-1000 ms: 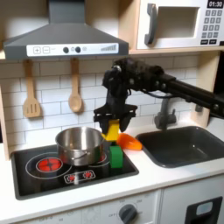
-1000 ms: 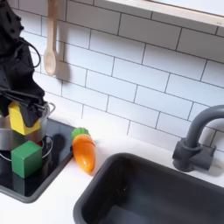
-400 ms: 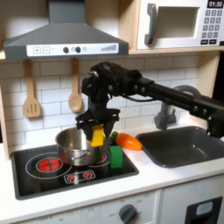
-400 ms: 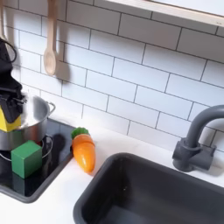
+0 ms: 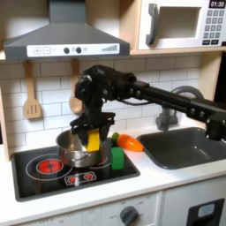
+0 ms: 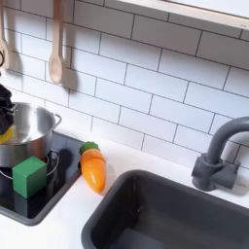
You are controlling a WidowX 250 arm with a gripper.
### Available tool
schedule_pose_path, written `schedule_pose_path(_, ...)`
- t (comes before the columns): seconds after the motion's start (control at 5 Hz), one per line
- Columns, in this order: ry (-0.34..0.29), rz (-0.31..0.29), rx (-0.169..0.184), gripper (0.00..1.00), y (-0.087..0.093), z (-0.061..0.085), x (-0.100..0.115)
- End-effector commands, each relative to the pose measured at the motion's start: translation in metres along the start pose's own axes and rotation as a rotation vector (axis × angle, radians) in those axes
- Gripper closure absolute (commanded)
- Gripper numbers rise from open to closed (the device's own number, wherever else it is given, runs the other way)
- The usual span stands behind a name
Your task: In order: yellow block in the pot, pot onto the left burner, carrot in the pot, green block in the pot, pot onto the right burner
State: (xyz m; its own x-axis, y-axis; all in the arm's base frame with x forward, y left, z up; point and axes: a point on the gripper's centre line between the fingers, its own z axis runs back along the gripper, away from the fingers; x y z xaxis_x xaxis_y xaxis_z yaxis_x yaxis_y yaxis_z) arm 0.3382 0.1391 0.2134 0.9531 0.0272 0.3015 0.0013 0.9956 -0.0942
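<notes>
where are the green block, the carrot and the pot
green block point(image 6: 29, 177), second exterior view, on its front face.
carrot point(image 6: 93, 171), second exterior view, on the middle of its orange body.
pot point(image 5: 74, 151), first exterior view, on its shiny front wall.

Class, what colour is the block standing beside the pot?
Green, clearest in the second exterior view, beside the pot.

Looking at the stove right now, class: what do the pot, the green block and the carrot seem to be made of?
Pot: likely polished steel; its wall gives mirror-like glints. Green block: possibly painted wood or plastic; flat matte faces, crisp edges. Carrot: probably moulded plastic; smooth orange body with a soft sheen and a green leafy end.
</notes>
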Motion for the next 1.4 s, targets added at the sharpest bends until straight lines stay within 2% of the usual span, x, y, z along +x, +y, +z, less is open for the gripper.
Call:
schedule_pose_path(0.0, 0.009, 0.008, -0.023, 1.0, 0.007, -0.008, 0.005)
schedule_pose_path(0.2, 0.018, -0.009, -0.034, 1.0, 0.008, -0.014, 0.012)
schedule_pose_path(0.6, -0.001, -0.023, -0.029, 1.0, 0.008, -0.009, 0.018)
schedule_pose_path(0.8, 0.006, -0.016, -0.03, 0.0, 0.011, -0.007, 0.016)
schedule_pose_path(1.0, 0.032, -0.038, -0.04, 0.0, 0.011, -0.01, 0.017)
schedule_pose_path(1.2, 0.028, -0.027, -0.034, 0.0, 0.016, -0.009, 0.017)
